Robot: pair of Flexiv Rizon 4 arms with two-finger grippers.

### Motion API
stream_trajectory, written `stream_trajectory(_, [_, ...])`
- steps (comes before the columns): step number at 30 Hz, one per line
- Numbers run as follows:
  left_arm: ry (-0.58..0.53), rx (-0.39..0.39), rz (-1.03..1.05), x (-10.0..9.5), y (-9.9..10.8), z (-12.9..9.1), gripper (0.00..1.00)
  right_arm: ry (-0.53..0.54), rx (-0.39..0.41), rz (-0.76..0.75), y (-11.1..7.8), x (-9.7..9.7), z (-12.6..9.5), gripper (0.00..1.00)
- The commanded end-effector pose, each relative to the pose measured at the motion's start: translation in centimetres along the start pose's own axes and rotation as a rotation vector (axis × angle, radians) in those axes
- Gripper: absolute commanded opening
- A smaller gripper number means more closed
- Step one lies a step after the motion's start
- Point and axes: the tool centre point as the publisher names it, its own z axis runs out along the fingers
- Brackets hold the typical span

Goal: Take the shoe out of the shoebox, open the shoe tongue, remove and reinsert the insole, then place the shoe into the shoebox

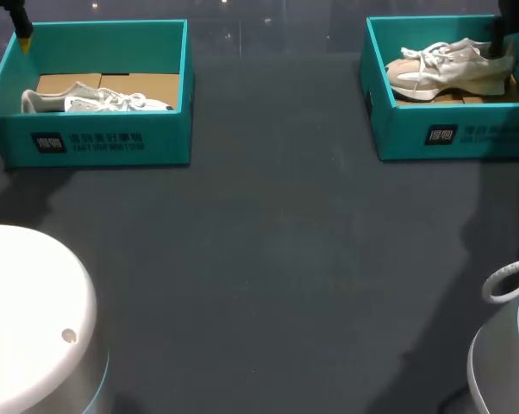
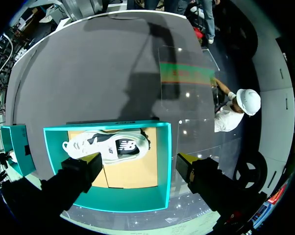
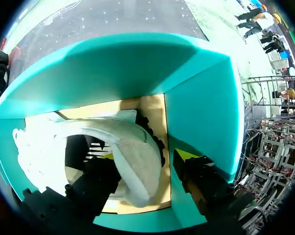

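Two fingers of the right hand (image 3: 146, 157) set wide, holding nothing, low inside the right shoebox (image 3: 201, 98). Between them, the heel of the beige shoe (image 3: 133, 147): one finger seemingly over the shoe's opening, the other outside the heel toward the box wall, with a gap, so no grip yet. Looks light, an easy lift for one hand; probably soft at the padded collar and upper, stiffer at the heel counter and thick sole. Best taken right here at the heel, pinching collar and counter from both sides; likely to droop toe-down, so lift slowly and clear the box wall. Laces and tongue toward the toe end, too loose to bear weight. Farther off, the left hand (image 2: 140, 169), also wide and empty, hanging above the left shoebox (image 2: 162, 161), the white shoe (image 2: 108, 147) seemingly on its side ahead of the fingertips, by the wall farthest from the hand. Under both boxes, dark surface (image 1: 268, 259).
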Motion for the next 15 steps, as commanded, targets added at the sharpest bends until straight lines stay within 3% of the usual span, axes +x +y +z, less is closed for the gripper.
stream_trajectory(1, [0.001, -0.001, 0.001, 0.0, -0.1, 0.0, 1.00, -0.002, 0.006, -0.005, 0.3, 0.2, 0.5, 0.61])
stream_trajectory(15, [0.001, -0.001, 0.001, 0.0, -0.1, 0.0, 1.00, -0.007, 0.016, -0.033, -0.1, 0.8, 1.5, 0.61])
